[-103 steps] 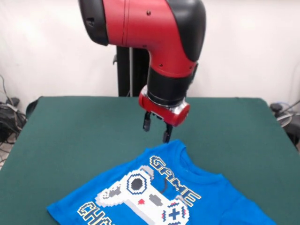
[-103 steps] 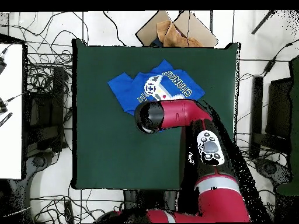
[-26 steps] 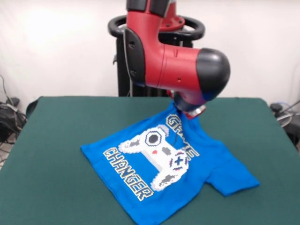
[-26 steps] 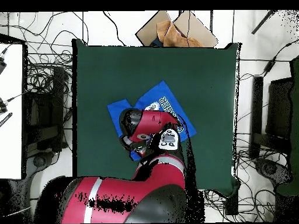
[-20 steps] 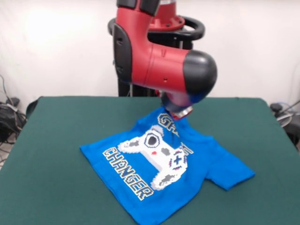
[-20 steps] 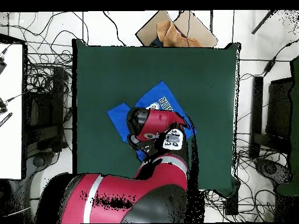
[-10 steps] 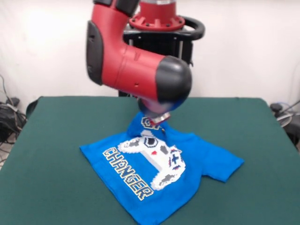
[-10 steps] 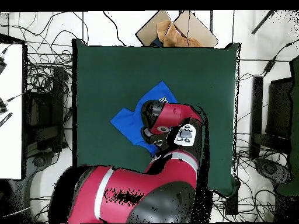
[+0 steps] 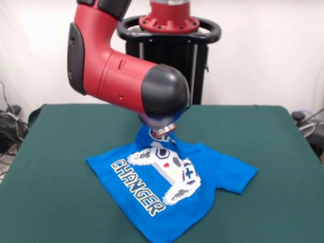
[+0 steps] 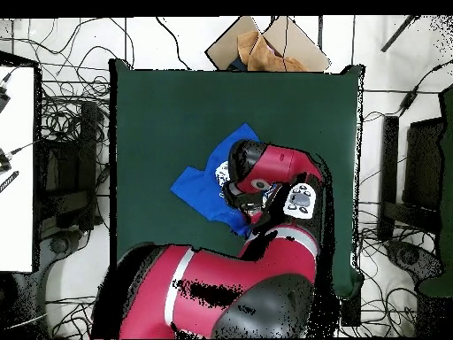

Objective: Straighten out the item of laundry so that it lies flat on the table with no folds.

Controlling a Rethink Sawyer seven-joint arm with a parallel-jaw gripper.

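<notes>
Cables (image 10: 62,124) are trailing over the floor around the table (image 9: 61,152); a brown cardboard piece (image 10: 265,49) is lying just past its edge in the overhead view; a white surface (image 10: 16,168) is showing at that view's left side; the black pedestal (image 9: 169,55) is standing behind the table in the front view. The arm's bulky red and black elbow (image 9: 126,81) is hanging over the shirt's far part and is blocking the wrist and most of the gripper (image 9: 163,132); only a bit of the gripper's lower rim is peeking out under the black cap, so I cannot tell how its fingers are set. The arm is reaching out from the pedestal, bending sharply and pointing down onto the cloth. The blue T-shirt (image 9: 167,187) is lying near the middle of the table with its print facing up; its far edge is rising in a peak to the gripper; one sleeve (image 9: 235,177) is spreading out at the front view's right; the near hem is lying flat.
</notes>
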